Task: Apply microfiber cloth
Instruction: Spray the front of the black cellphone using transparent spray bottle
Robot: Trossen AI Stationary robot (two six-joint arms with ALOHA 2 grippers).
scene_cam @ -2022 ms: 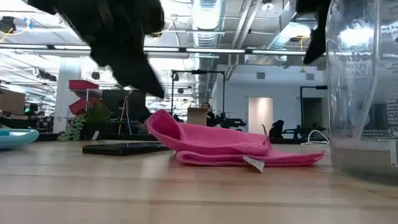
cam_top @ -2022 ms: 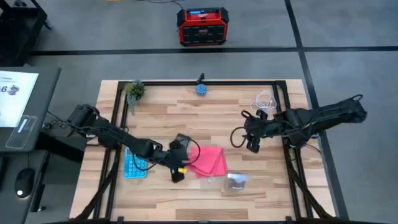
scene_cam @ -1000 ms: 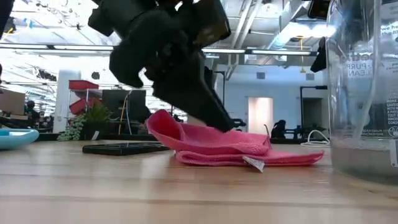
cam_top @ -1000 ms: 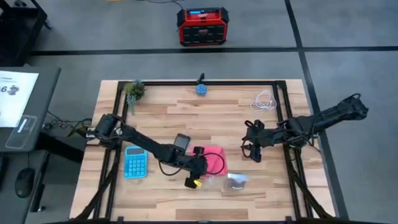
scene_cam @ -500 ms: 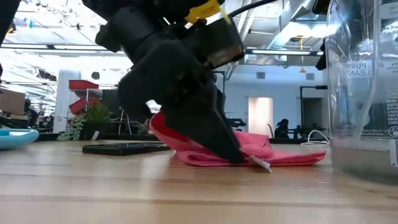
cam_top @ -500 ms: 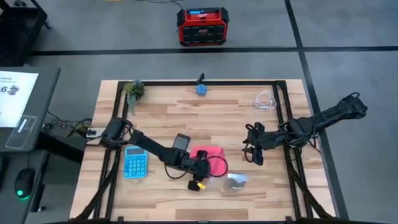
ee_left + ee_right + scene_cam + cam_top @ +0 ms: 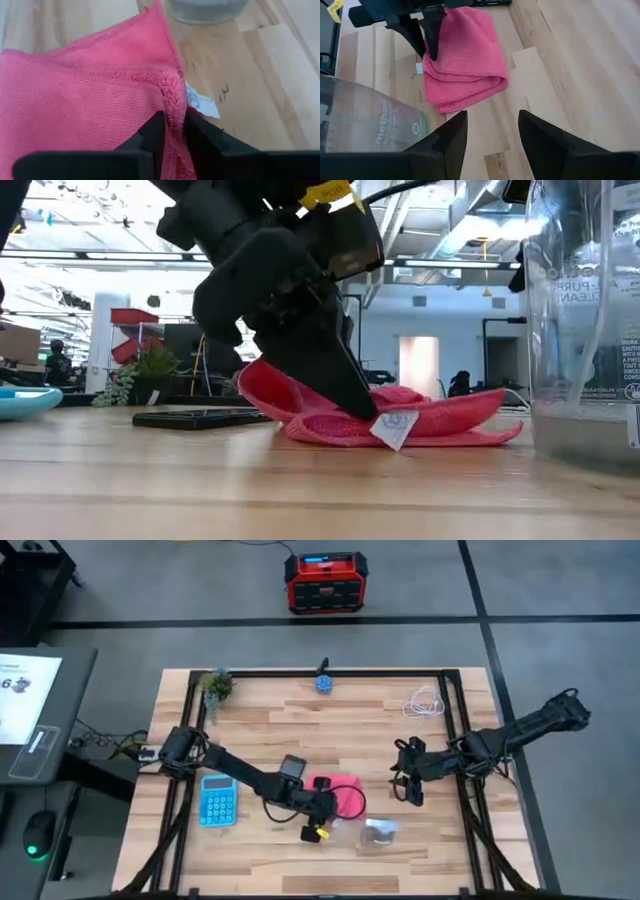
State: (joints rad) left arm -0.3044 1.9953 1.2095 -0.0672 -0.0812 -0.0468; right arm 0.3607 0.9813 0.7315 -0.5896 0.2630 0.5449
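Left gripper (image 7: 172,131) down at the near edge of the microfiber cloth (image 7: 338,792), jaws pinched tight on a fold beside its white tag (image 7: 393,427). Cloth lay folded on the table (image 7: 380,740) between black phone (image 7: 292,769) and clear bottle (image 7: 380,832). Right gripper (image 7: 492,131) hovered apart, jaws spread wide.

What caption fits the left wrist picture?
Left gripper shut on the pink microfiber cloth's folded edge, above the wooden table.
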